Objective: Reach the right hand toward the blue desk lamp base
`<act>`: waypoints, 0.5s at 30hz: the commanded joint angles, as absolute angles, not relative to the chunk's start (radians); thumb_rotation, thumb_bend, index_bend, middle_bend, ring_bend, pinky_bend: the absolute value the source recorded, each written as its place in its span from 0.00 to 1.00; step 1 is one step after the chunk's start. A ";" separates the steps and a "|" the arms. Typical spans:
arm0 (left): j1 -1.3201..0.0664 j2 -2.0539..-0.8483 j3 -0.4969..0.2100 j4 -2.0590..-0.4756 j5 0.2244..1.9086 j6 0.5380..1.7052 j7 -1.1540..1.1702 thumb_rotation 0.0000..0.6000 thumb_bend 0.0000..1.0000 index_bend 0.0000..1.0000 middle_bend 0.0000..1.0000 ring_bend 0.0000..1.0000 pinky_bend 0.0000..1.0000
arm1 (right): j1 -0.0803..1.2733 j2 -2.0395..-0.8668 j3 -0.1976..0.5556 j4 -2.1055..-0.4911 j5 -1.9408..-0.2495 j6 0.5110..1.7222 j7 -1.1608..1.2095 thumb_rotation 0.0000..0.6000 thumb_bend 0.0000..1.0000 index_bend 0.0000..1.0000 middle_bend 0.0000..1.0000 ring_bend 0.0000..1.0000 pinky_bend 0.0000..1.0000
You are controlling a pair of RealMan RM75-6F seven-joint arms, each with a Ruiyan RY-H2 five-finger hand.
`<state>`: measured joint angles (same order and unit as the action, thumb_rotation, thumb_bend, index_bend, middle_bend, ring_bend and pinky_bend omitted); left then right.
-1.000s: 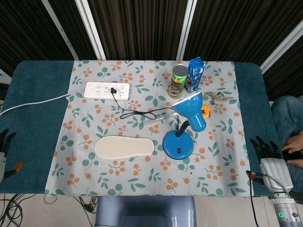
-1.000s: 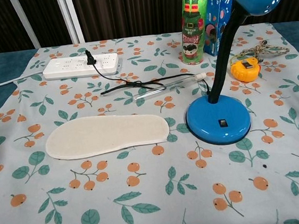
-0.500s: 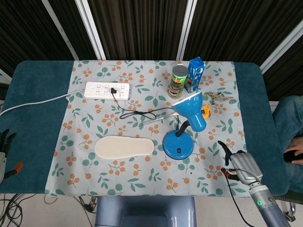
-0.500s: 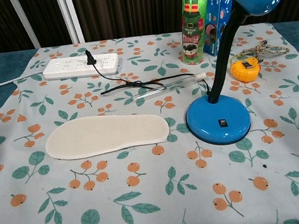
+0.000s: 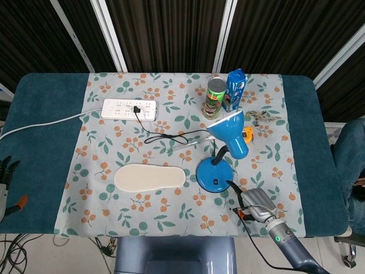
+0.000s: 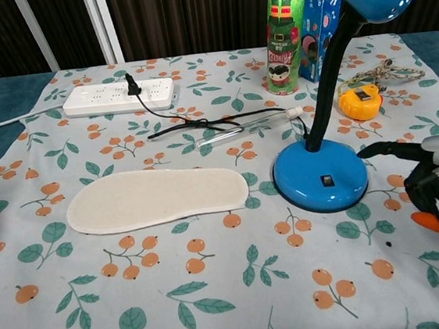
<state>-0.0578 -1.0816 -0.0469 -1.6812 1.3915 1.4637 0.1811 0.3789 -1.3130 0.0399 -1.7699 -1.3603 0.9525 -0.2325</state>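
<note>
The blue desk lamp stands on the floral cloth, its round base (image 5: 215, 175) (image 6: 320, 176) right of centre and its shade (image 5: 231, 132) tilted over it. My right hand (image 5: 254, 202) (image 6: 435, 172) hovers just right of the base, near the table's front edge. It points one finger at the base with a small gap left; it holds nothing. My left hand (image 5: 5, 174) hangs off the far left edge of the table, fingers apart and empty; only the head view shows it.
A white insole (image 5: 150, 177) lies left of the base. Behind are a white power strip (image 5: 129, 109) with a black cord (image 5: 165, 137), a green can (image 5: 215, 97), a blue carton (image 5: 235, 89), an orange tape measure (image 6: 359, 101) and keys (image 5: 261, 117).
My right hand has moved from the table's right edge leftward over the cloth, ending close beside the lamp base and entering the chest view. The left hand has stayed put.
</note>
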 commanded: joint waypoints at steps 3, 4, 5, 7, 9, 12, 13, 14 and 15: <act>-0.057 -1.080 -0.048 -1.682 1.390 1.465 0.179 1.00 0.25 0.10 0.00 0.00 0.14 | 0.407 -1.363 0.046 -1.740 -1.317 0.924 -0.255 1.00 0.48 0.00 0.66 0.69 0.71; -0.057 -1.080 -0.048 -1.681 1.389 1.464 0.178 1.00 0.25 0.10 0.00 0.00 0.14 | 0.411 -1.371 0.047 -1.735 -1.306 0.920 -0.261 1.00 0.48 0.00 0.66 0.69 0.72; -0.058 -1.080 -0.048 -1.681 1.389 1.463 0.178 1.00 0.25 0.10 0.00 0.00 0.14 | 0.415 -1.378 0.047 -1.732 -1.295 0.918 -0.266 1.00 0.48 0.00 0.66 0.69 0.73; -0.059 -1.080 -0.048 -1.681 1.388 1.460 0.178 1.00 0.25 0.10 0.00 0.00 0.14 | 0.422 -1.388 0.048 -1.728 -1.278 0.913 -0.275 1.00 0.48 0.00 0.66 0.69 0.74; -0.059 -1.080 -0.047 -1.681 1.387 1.460 0.179 1.00 0.25 0.10 0.00 0.00 0.14 | 0.430 -1.397 0.050 -1.722 -1.265 0.908 -0.282 1.00 0.48 0.00 0.66 0.69 0.75; -0.059 -1.080 -0.048 -1.682 1.386 1.460 0.178 1.00 0.25 0.10 0.00 0.00 0.14 | 0.441 -1.414 0.053 -1.711 -1.248 0.906 -0.291 1.00 0.48 0.00 0.66 0.69 0.78; -0.059 -1.080 -0.048 -1.682 1.385 1.460 0.178 1.00 0.25 0.10 0.00 0.00 0.14 | 0.444 -1.419 0.053 -1.707 -1.243 0.905 -0.293 1.00 0.48 0.00 0.66 0.69 0.78; -0.059 -1.080 -0.049 -1.682 1.384 1.459 0.178 1.00 0.25 0.10 0.00 0.00 0.14 | 0.448 -1.424 0.053 -1.703 -1.237 0.902 -0.295 1.00 0.48 0.00 0.66 0.69 0.79; -0.059 -1.079 -0.049 -1.682 1.384 1.459 0.178 1.00 0.25 0.10 0.00 0.00 0.14 | 0.451 -1.428 0.052 -1.699 -1.232 0.901 -0.297 1.00 0.48 0.00 0.66 0.69 0.80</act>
